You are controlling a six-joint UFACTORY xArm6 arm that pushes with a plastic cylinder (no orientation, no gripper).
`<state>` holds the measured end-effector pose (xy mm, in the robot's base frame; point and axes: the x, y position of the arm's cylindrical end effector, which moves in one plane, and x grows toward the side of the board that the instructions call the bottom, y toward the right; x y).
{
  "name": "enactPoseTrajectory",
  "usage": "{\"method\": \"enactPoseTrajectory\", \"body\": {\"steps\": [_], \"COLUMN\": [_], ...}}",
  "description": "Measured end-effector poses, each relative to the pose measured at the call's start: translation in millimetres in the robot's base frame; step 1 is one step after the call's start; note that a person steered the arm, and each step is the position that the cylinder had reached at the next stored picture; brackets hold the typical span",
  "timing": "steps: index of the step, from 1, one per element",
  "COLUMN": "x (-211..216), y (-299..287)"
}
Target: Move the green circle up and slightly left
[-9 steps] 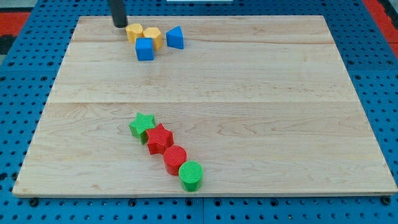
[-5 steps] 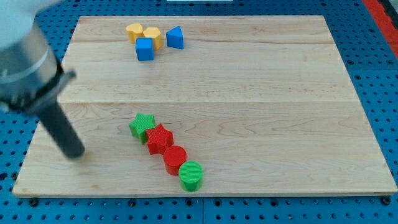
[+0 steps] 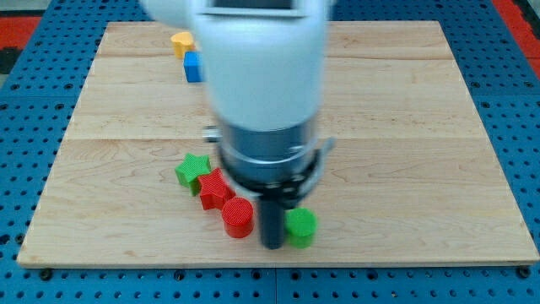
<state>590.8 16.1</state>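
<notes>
The green circle (image 3: 301,226) lies near the board's bottom edge, right of centre. My tip (image 3: 272,246) stands on the board just left of it, touching or almost touching, between it and the red circle (image 3: 238,217). The red star (image 3: 213,187) and the green star (image 3: 192,170) lie in a diagonal line up and left of the red circle. The arm's large white and grey body is blurred and covers the board's middle.
At the view's top left, a yellow block (image 3: 180,41) and a blue cube (image 3: 194,67) show beside the arm; anything else there is hidden behind it. The wooden board (image 3: 422,127) sits on a blue pegboard.
My tip has swept from the board's left side to the bottom middle. The green circle has shifted right and slightly up, away from the red circle. The arm now hides part of the top cluster.
</notes>
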Motion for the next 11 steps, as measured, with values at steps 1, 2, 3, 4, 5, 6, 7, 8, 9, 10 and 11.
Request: {"method": "enactPoseTrajectory", "body": {"steps": [1, 2, 3, 4, 5, 6, 7, 8, 9, 10, 11], "x": [1.5, 13.4, -14.5, -58.3, -83.6, -62.1, -54.2, -69.0, -122.9, -136.2, -153.8], "y": [53.0, 65.3, 104.3, 77.9, 25.9, 66.4, 102.9, 109.8, 65.7, 105.8, 126.8]}}
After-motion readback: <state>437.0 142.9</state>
